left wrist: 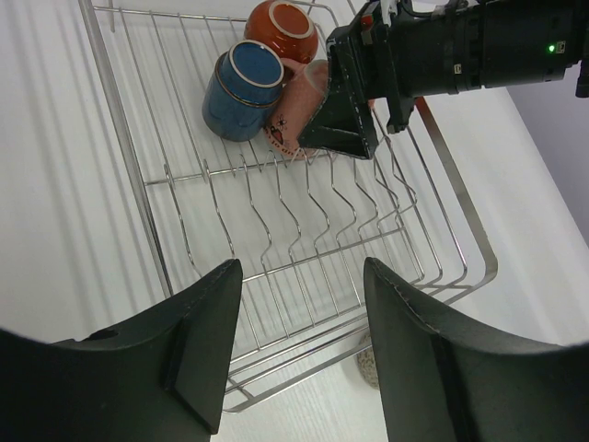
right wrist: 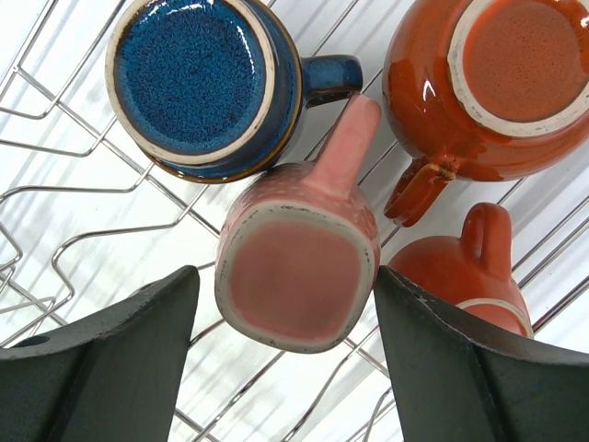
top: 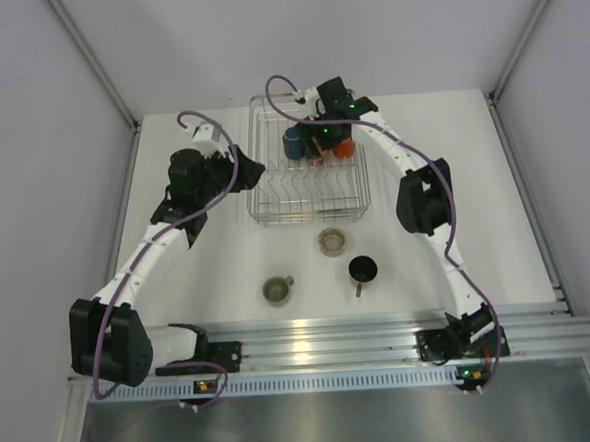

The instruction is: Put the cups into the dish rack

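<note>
Two black jaws of the left gripper (left wrist: 304, 267) are spread wide apart, and nothing is held between them. This gripper is hung just by the left edge of the silver wire dish rack (top: 303, 195). Four small mugs are found at the far end of the rack, all turned bottom up. On the left, the dark blue mug (right wrist: 193, 83) is seen. The pink mug (right wrist: 299, 267) is set close against it, on the wires. Further right, two shiny orange mugs are packed together, the first orange mug (right wrist: 488, 83) beside the blue mug's handle and the second orange mug (right wrist: 469, 276) beside the pink mug. The right gripper (right wrist: 285, 276) is held over the pink mug with its jaws opened, one jaw on each side of the mug, and a thin gap is seen at one jaw. Three more mugs are stood on the white table (top: 472, 170) in front of the rack: the left beige-grey mug (top: 277, 289), the middle beige-grey mug (top: 331, 242) close to the rack, and the black mug (top: 362, 269) on the right.
</note>
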